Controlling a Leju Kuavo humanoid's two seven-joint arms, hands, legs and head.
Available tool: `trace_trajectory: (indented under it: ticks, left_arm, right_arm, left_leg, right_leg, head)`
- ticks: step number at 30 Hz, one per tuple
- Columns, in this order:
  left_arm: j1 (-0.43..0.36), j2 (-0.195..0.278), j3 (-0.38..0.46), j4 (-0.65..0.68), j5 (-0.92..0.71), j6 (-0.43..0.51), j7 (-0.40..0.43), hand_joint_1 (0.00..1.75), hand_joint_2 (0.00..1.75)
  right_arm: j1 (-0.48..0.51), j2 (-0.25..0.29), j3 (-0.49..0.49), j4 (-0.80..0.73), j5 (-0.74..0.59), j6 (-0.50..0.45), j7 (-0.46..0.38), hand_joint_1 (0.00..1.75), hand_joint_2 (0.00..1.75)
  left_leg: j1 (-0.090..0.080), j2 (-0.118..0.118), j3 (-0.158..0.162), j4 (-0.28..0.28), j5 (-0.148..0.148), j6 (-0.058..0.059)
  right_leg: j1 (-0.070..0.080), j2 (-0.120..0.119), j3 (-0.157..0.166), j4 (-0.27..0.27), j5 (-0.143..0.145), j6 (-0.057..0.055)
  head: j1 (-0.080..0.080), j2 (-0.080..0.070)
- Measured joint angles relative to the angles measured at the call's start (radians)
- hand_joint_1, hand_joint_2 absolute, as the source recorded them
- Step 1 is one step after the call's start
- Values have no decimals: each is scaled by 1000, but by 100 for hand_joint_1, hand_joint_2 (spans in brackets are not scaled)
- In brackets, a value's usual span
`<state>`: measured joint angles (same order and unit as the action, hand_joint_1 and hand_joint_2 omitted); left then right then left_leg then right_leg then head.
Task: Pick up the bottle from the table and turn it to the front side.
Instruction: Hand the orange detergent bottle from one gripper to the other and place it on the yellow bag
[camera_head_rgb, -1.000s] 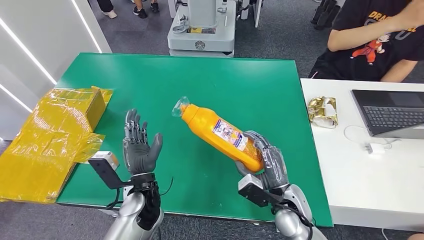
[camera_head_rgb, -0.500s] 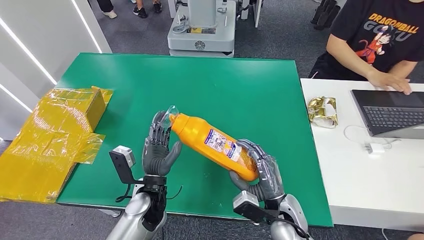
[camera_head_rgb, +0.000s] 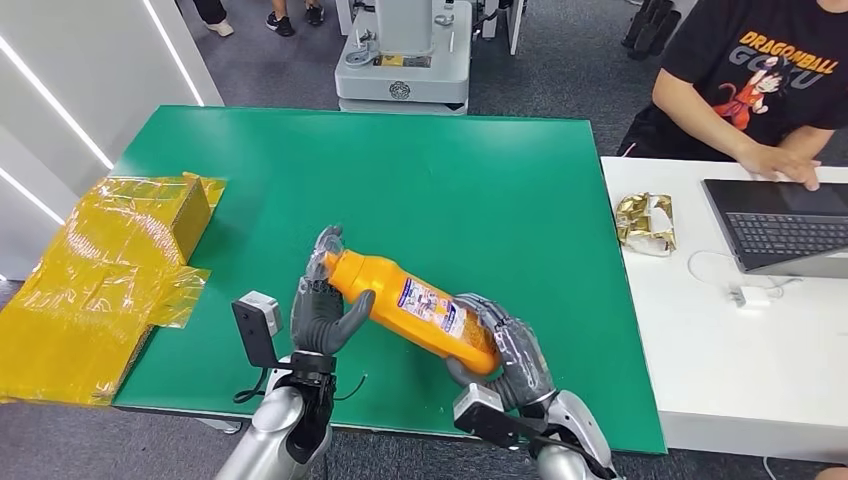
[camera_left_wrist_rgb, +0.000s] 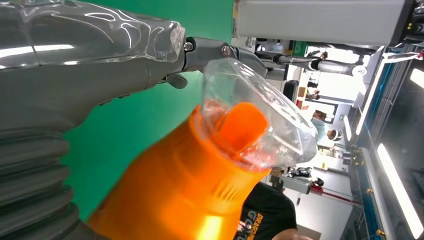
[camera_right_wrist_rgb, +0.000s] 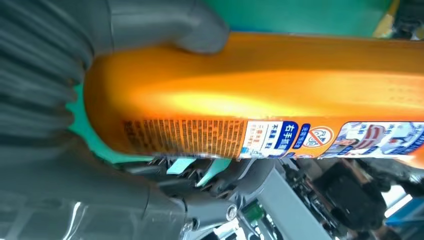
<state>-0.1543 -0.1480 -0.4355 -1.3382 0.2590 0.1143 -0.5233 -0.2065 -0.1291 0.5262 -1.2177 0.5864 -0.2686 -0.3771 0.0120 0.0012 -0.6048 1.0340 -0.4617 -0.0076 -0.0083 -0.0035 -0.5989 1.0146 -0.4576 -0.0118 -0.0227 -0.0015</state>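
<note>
Left hand (camera_head_rgb: 322, 305) cups the bottle (camera_head_rgb: 415, 300) neck — right hand (camera_head_rgb: 500, 345) still grips its base.

Green table (camera_head_rgb: 480, 190) bare ahead; yellow box (camera_head_rgb: 110, 270) blocks left edge.

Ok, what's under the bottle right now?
Both hands: the right hand grips the base of the bottle, the left hand cups its neck. Below lies the green table; the strip directly beneath is bare.
</note>
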Motion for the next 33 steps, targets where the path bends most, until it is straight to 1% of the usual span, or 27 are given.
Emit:
trace_trajectory:
  ticks: [9,14,18,19,22,23,33]
  left_arm:
    - [8,-6,8,7,-9,-21,1,0,175]
    - [11,-8,9,8,-16,-33,4,0,175]
    - [13,-9,13,8,-21,-42,7,0,175]
    - [13,-10,14,8,-23,-43,9,7,175]
    - [14,-13,15,8,-34,-49,12,137,175]
    - [14,-14,16,8,-37,-50,12,174,175]
    - [13,-32,23,8,-56,-65,14,175,175]
  right_arm:
    - [8,2,0,-7,70,75,37,175,175]
    - [19,4,-2,-21,126,88,63,175,175]
    - [30,6,-8,-33,147,98,72,175,175]
    - [32,7,-9,-35,151,100,74,175,175]
    - [38,9,-15,-43,165,109,82,175,175]
    - [39,10,-17,-44,168,112,83,175,175]
    - [40,26,-37,-46,203,135,87,175,175]
  left_leg:
    - [0,0,0,0,0,0]
    - [0,0,0,0,0,0]
    - [0,0,0,0,0,0]
    - [0,0,0,0,0,0]
    - [0,0,0,0,0,0]
    - [0,0,0,0,0,0]
    - [0,0,0,0,0,0]
  right_leg:
    - [0,0,0,0,0,0]
    - [0,0,0,0,0,0]
    - [0,0,0,0,0,0]
    - [0,0,0,0,0,0]
    - [0,0,0,0,0,0]
    - [0,0,0,0,0,0]
    - [0,0,0,0,0,0]
  head:
    - [0,0]
    - [0,0]
    - [0,0]
    - [0,0]
    - [0,0]
    - [0,0]
    - [0,0]
